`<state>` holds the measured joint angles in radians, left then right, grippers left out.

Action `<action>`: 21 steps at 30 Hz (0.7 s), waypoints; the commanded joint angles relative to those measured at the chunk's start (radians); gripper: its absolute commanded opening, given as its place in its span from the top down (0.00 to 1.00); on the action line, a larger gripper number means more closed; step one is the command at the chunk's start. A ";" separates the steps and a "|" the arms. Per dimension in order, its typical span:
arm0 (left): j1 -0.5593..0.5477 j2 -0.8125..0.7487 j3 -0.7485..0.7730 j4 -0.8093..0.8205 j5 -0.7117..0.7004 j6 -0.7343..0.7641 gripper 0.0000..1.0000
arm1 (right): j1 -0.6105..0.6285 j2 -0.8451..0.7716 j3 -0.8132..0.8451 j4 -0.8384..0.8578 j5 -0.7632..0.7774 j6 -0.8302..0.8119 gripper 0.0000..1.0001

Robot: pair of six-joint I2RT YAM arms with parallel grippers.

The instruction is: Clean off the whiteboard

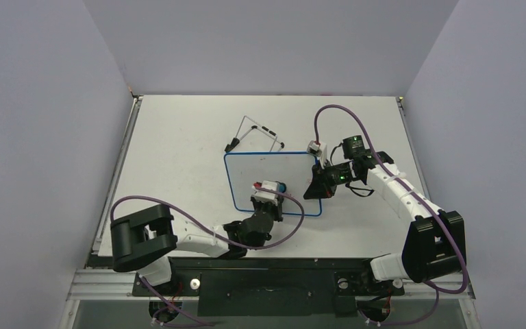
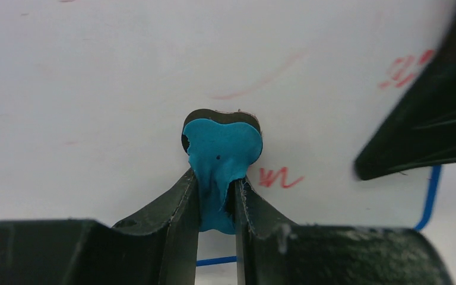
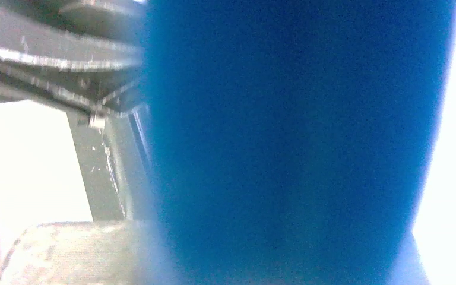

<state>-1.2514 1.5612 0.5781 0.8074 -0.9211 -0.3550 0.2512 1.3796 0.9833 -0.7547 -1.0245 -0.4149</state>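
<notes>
The whiteboard [image 1: 257, 175] is held up mid-table, white with a thin blue rim. My left gripper [image 1: 268, 193] is shut on the blue-black eraser [image 1: 279, 186] and holds it up at the board near its front edge. In the left wrist view the eraser [image 2: 222, 148] is squeezed between the fingers [image 2: 178, 208], with red scribbles [image 2: 280, 177] just right of it, more [image 2: 404, 68] at the far right and a faint red stroke [image 2: 261, 80]. My right gripper [image 1: 316, 186] is shut on the board's right edge. The blurred blue rim [image 3: 297, 142] fills the right wrist view.
The black wire stand [image 1: 257, 133] lies on the table just behind the board. The right gripper's black finger [image 2: 427, 119] reaches over the board's right side, close to the eraser. Grey walls enclose the table [image 1: 178, 151] on the left, back and right.
</notes>
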 commanded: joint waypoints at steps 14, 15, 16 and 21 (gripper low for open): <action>0.139 -0.026 0.043 -0.079 -0.050 -0.054 1.00 | 0.010 -0.030 -0.001 -0.024 0.004 -0.027 1.00; 0.149 -0.033 0.037 -0.080 -0.050 -0.052 1.00 | 0.010 -0.029 -0.001 -0.024 0.004 -0.027 1.00; 0.152 -0.040 0.036 -0.080 -0.048 -0.052 1.00 | 0.010 -0.030 -0.001 -0.024 0.004 -0.027 1.00; 0.110 0.008 0.075 -0.067 -0.012 -0.057 1.00 | 0.011 -0.027 -0.001 -0.024 0.007 -0.028 1.00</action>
<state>-1.1202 1.5394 0.6178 0.7422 -0.9253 -0.4065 0.2474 1.3796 0.9833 -0.6971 -1.0019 -0.4095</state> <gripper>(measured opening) 0.187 0.018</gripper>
